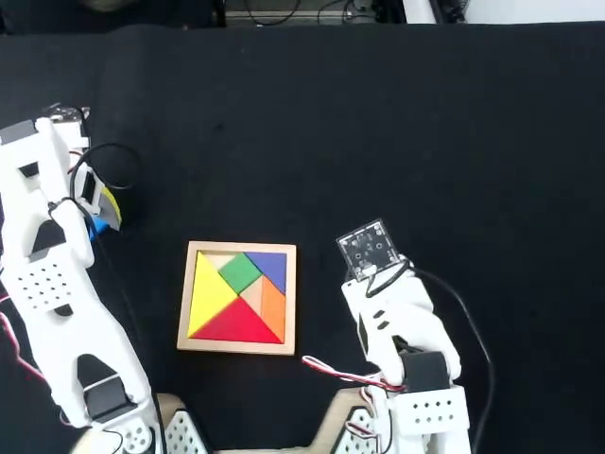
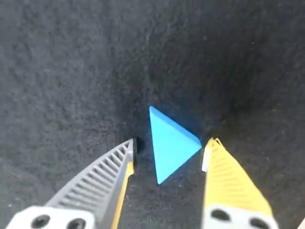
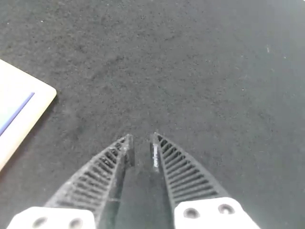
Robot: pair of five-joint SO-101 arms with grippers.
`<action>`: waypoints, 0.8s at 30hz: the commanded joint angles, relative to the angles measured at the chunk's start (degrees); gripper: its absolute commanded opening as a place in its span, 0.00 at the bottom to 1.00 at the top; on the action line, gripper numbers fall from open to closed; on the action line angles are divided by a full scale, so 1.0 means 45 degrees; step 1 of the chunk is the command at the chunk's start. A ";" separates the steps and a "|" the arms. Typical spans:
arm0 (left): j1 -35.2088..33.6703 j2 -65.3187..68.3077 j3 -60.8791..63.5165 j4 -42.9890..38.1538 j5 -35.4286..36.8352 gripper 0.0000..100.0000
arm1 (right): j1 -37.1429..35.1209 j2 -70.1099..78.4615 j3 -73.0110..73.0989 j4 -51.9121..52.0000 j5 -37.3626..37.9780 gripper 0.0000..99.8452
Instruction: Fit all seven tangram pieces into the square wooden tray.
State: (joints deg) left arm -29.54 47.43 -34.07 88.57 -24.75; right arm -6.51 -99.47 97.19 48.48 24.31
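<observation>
The square wooden tray (image 1: 236, 348) lies mid-table with yellow (image 1: 206, 293), red (image 1: 241, 324), green (image 1: 240, 272), blue (image 1: 272, 267), orange (image 1: 273, 307) and peach (image 1: 251, 295) pieces in it. A bare wood triangle (image 1: 216, 256) shows along its far edge. A light blue triangle (image 2: 169, 145) lies flat on the black cloth, left of the tray (image 1: 97, 227). My left gripper (image 2: 170, 146) stands open around it, one finger on each side, a gap on the grey finger's side. My right gripper (image 3: 141, 148) hovers over bare cloth right of the tray, fingers nearly together, holding nothing.
The table is covered in black cloth (image 1: 378, 123). A corner of the tray (image 3: 19, 107) sits close beside my right gripper. The right arm (image 1: 402, 331) stands just right of the tray; the left arm (image 1: 52, 284) runs along the table's left side. Cables lie at the near edge.
</observation>
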 commanded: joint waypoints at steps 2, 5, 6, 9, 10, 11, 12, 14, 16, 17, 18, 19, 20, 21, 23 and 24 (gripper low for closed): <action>0.0381 -0.0176 0.0440 -0.1035 0.0020 0.24 | 0.0098 -0.0244 -0.0068 -0.0020 0.0059 0.08; 0.0518 -0.0195 0.0420 -0.1016 0.0039 0.24 | 0.0098 -0.0244 -0.0068 -0.0020 0.0059 0.08; 0.0557 -0.0234 0.0420 -0.1016 0.0098 0.24 | 0.0098 -0.0244 -0.0068 -0.0020 0.0059 0.08; 0.0576 -0.0332 0.0322 -0.1055 0.0840 0.24 | 0.0098 -0.0244 -0.0068 -0.0020 0.0059 0.08; 0.0596 -0.0332 0.0322 -0.1074 0.0938 0.24 | 0.0098 -0.0244 -0.0068 -0.0020 0.0059 0.08; 0.0615 -0.0313 0.0322 -0.1074 0.0938 0.24 | 0.0098 -0.0244 -0.0068 -0.0020 0.0059 0.08; 0.0635 -0.0234 0.0322 -0.1074 0.0996 0.24 | 0.0098 -0.0244 -0.0068 -0.0020 0.0059 0.08; 0.0596 -0.0195 0.0322 -0.1094 0.1035 0.24 | 0.0098 -0.0244 -0.0068 -0.0020 0.0059 0.08; 0.0557 -0.0195 0.0322 -0.1094 0.1543 0.24 | 0.0078 -0.0244 -0.0068 -0.0020 0.0059 0.08; 0.0537 -0.0274 0.0322 -0.1094 0.1778 0.24 | 0.0078 -0.0244 -0.0068 -0.0020 0.0059 0.08; 0.0537 -0.0313 0.0303 -0.1114 0.1934 0.24 | 0.0078 -0.0244 -0.0068 -0.0020 0.0059 0.08; 0.0557 -0.0313 0.0264 -0.1192 0.1954 0.24 | 0.0078 -0.0244 -0.0068 -0.0020 0.0059 0.08; 0.0576 -0.0293 0.0205 -0.1270 0.1993 0.24 | 0.0078 -0.0244 -0.0068 -0.0020 0.0059 0.08; 0.0576 -0.0234 0.0166 -0.1368 0.1973 0.24 | 0.0078 -0.0244 -0.0068 -0.0020 0.0059 0.08; 0.0557 -0.0195 0.0166 -0.1387 0.1934 0.24 | 0.0078 -0.0244 -0.0068 0.0000 0.0059 0.08; 0.0557 -0.0195 0.0186 -0.1446 0.1915 0.24 | 0.0078 -0.0244 -0.0068 0.0020 0.0059 0.08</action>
State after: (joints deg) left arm -28.31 47.16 -32.13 84.53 -16.75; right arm -6.51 -99.47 97.19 48.48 24.31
